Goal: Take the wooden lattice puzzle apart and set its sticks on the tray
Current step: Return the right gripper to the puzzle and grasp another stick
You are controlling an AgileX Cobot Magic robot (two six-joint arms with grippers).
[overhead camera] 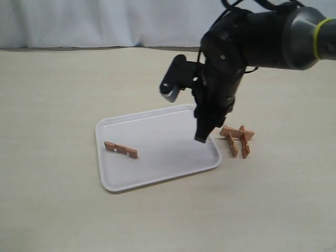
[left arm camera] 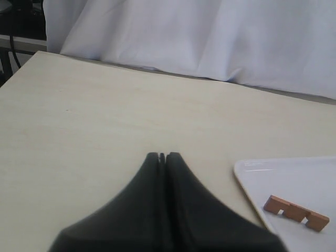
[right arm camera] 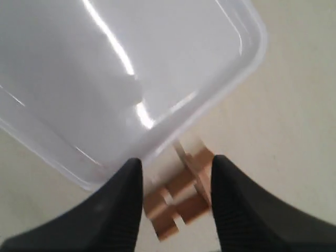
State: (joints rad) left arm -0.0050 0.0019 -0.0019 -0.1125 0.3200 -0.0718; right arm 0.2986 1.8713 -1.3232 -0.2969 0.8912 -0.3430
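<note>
The wooden lattice puzzle (overhead camera: 237,139) stands on the table just right of the white tray (overhead camera: 157,134), as a partial grid of three sticks. One loose stick (overhead camera: 121,149) lies on the tray's left part. My right gripper (overhead camera: 202,135) hangs open over the tray's right edge, close beside the puzzle. In the right wrist view, that gripper (right arm camera: 176,167) frames the blurred puzzle (right arm camera: 181,197) below it, next to the tray (right arm camera: 105,79). My left gripper (left arm camera: 163,156) is shut and empty over bare table, away from the tray (left arm camera: 299,181) and the stick (left arm camera: 295,212).
A pale cloth backdrop (overhead camera: 105,21) runs along the table's far edge. The dark right arm (overhead camera: 262,37) reaches in from the upper right above the tray's corner.
</note>
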